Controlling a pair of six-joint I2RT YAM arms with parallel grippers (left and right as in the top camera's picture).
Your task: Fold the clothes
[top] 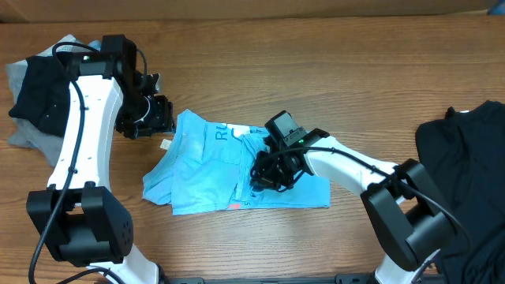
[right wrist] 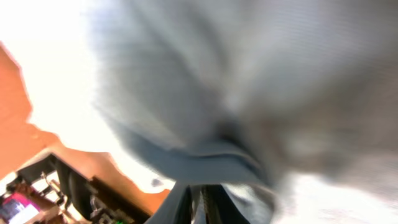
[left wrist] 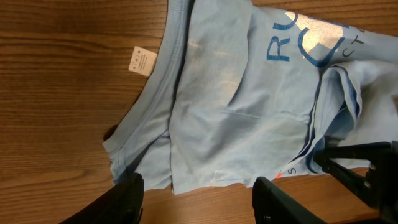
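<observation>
T-shirt (top: 209,170) half folded – centre of the overhead frame.
The right gripper (top: 264,180) is closed on its cloth; the left gripper (top: 158,117), at the shirt's upper left edge, stands open – it holds nothing.

three views, one shirt in common

the overhead camera looks straight down from well above the table (top: 316,71), far enough back to take in the whole work area, with the light blue t-shirt (top: 201,170) near the centre. the left wrist camera looks down past the left gripper (left wrist: 199,196), whose dark fingers (left wrist: 124,196) stand apart at the bottom edge. it sits much nearer, showing the shirt's collar side and bare table to its left. both of these views share the shirt, and the left wrist view also catches the right gripper (left wrist: 360,171) at its right edge. the right wrist camera is so close to the cloth pinched in its fingers that the picture is blurred. which way it faces is hard to tell.
</observation>
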